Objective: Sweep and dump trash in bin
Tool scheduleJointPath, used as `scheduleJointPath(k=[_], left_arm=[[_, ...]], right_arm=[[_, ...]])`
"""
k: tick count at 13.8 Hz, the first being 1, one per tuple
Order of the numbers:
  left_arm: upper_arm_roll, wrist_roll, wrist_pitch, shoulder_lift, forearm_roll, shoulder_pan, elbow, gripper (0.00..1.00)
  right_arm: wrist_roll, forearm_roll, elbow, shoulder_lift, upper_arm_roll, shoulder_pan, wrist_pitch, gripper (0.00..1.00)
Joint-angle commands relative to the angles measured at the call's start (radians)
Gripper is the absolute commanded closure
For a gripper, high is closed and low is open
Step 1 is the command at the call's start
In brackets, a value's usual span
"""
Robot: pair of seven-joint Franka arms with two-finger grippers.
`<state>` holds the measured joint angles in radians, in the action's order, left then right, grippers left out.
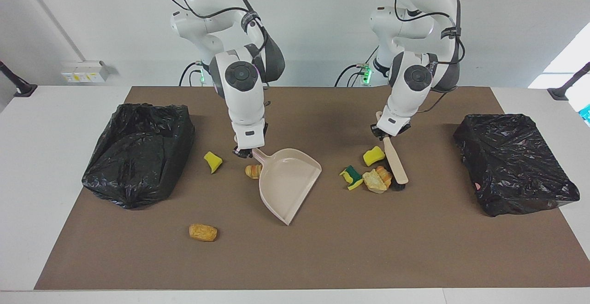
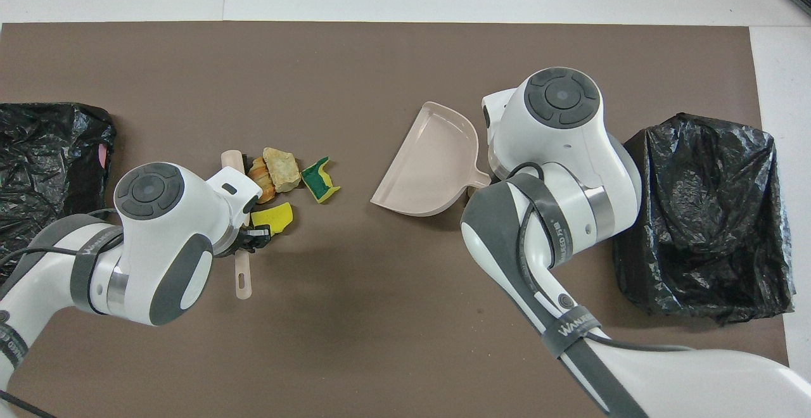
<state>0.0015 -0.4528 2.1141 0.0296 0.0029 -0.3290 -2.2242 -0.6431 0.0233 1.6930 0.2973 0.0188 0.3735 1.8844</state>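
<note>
Trash [image 1: 368, 175] lies heaped against the brush [image 1: 394, 162] clamped in the left gripper [image 1: 381, 133]; beside the heap, the right gripper [image 1: 244, 152] clasps the dustpan [image 1: 286, 182].

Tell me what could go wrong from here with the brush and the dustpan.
1. The brush in the left gripper has four scraps bunched against it; a gap separates them from the dustpan, so pieces like the green-and-yellow sponge could scatter.
2. The dustpan, held by its handle in the right gripper, sits tilted on one edge, so swept scraps might slip underneath.
3. The croissant-like lump beside the pan may be knocked away.
</note>
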Motion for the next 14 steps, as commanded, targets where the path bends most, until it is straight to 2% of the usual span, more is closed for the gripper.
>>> scheduleJointPath(k=[1,4,7,9,14], left_arm=[[0.023,-0.07,-0.023,-0.02,-0.006,0.013,0.046,1.0],[0.023,-0.13,-0.069,-0.025,-0.032,0.083,0.067,1.0],[0.023,0.003,-0.057,-0.048,-0.032,0.113,0.028,1.0],[0.021,0.098,0.024,-0.034,-0.032,0.108,0.008,1.0],[0.018,0.108,0.104,0.006,-0.032,0.059,-0.04,1.0]], right_arm=[[-0.142,-0.013,0.076,-0.061,0.003,0.005,0.019,1.0],[-0.402,-0.009,0.103,-0.066,0.003,0.005,0.089,1.0],[-0.434,0.015,0.111,-0.046,0.003,0.028,0.137,1.0],[-0.428,0.05,0.109,-0.04,0.003,0.048,0.154,1.0],[-0.426,0.058,0.111,-0.015,0.003,0.054,0.188,1.0]])
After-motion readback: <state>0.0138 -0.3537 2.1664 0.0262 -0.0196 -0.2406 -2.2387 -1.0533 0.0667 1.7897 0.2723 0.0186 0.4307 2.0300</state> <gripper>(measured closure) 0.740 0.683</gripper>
